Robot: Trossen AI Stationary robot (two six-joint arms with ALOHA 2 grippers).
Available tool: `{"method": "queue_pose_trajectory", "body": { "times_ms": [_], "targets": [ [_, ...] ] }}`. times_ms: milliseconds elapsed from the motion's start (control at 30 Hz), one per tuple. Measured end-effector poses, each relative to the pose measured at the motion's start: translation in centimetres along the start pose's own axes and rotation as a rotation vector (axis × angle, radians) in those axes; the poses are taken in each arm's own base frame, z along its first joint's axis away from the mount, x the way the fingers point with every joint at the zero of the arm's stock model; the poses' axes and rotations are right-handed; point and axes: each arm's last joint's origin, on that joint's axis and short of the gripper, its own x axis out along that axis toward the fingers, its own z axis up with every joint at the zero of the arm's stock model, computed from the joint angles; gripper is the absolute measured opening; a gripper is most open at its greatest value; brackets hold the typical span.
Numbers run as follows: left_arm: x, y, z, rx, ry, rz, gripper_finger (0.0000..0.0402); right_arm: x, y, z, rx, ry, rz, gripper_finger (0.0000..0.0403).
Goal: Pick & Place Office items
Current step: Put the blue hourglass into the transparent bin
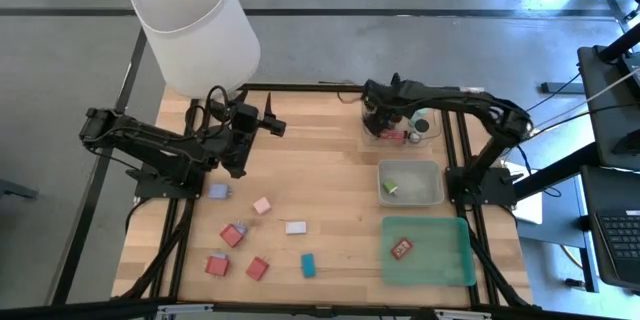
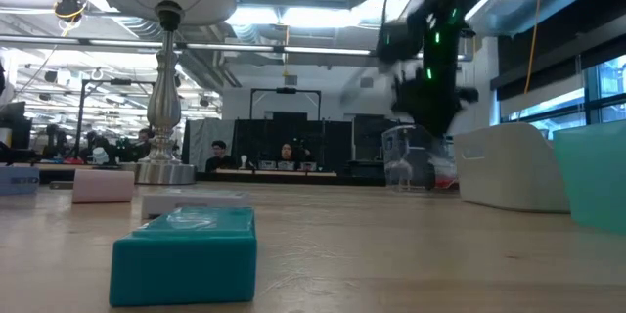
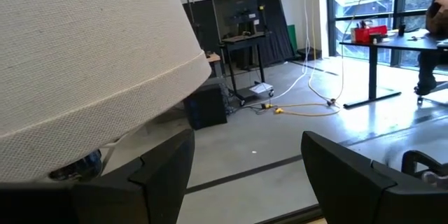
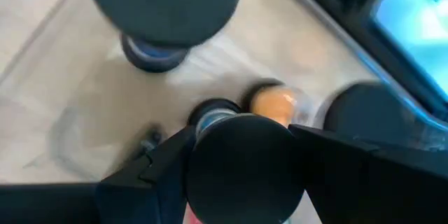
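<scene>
My right gripper [image 4: 241,182] points steeply down into the clear tray [image 1: 385,138] at the table's far side and is shut on a black cylinder [image 4: 241,164]. Other black-capped cylinders stand around it, one with a blue body [image 4: 150,52] and one with an orange body [image 4: 271,103]. A mint cylinder [image 1: 422,121] is in the same tray. Small blocks lie on the wood: lavender [image 1: 218,191], pink [image 1: 262,205], white [image 1: 296,227], teal [image 1: 308,265] and three red ones [image 1: 233,234]. My left gripper [image 1: 272,124] hangs open and level beside the lamp. My right gripper pinches the black cylinder by its round sides [image 4: 199,161] between the two fingers [image 4: 143,178], coming from above and slanting down. The cylinder's dark round end faces the wrist camera. Whether its lower end stands on the tray floor, the cylinder itself hides.
A big white-shaded lamp [image 1: 195,25] stands at the far left corner, close to my left gripper. A grey tray [image 1: 425,195] holds a green piece [image 1: 390,187]. A green tray [image 1: 440,260] at the near right holds a red block [image 1: 402,249]. Bare wood lies mid-table.
</scene>
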Motion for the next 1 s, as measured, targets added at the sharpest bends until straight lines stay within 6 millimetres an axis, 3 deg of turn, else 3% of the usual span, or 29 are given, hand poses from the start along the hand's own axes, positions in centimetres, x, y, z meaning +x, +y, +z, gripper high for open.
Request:
{"method": "queue_pose_trajectory", "body": {
  "times_ms": [100, 600, 1000],
  "targets": [
    [0.12, 0.02, 0.0, 0.0, 0.0, 0.004, 0.0259, -0.6, 0.17, 0.59, 0.033, -0.074, 0.037, 0.0217],
    [0.2, 0.02, 0.0, 0.0, 0.0, 0.005, 0.0259, 0.08, 0.58, 0.61, 0.051, -0.096, 0.078, 0.0218],
    [0.2, 0.02, 0.0, 0.0, -0.001, 0.005, 0.0259, 0.02, 0.54, 0.58, 0.059, -0.094, 0.077, 0.0288]
  ]
}}
